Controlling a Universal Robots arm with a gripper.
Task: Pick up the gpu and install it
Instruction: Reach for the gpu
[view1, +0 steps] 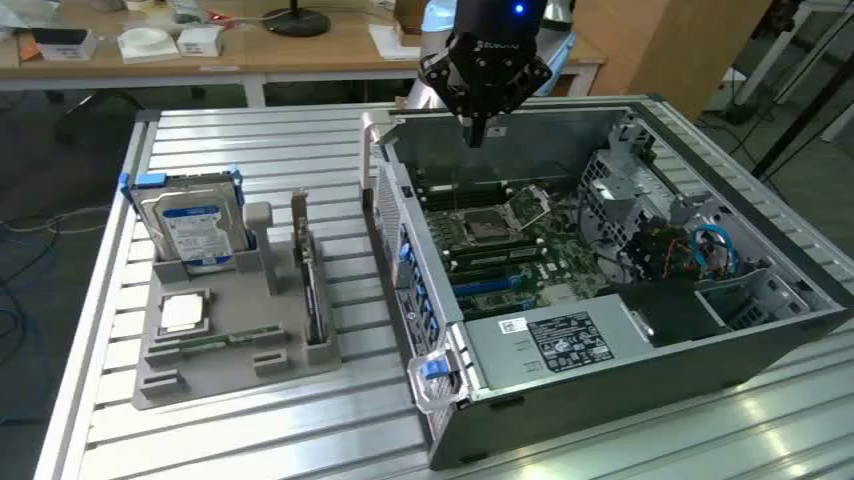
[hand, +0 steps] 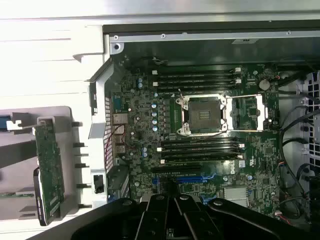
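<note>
Gripper: clenched, empty, hovers over open computer case | gpu: on edge in grey holder, beside case, apart from gripper | Slot probably presents its top edge for grasping | Pick not yet made

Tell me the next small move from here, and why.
Probably shift across toward the gpu standing on edge in the grey holder: the gripper hangs shut and empty over the open case, so nothing is picked up yet.
</note>
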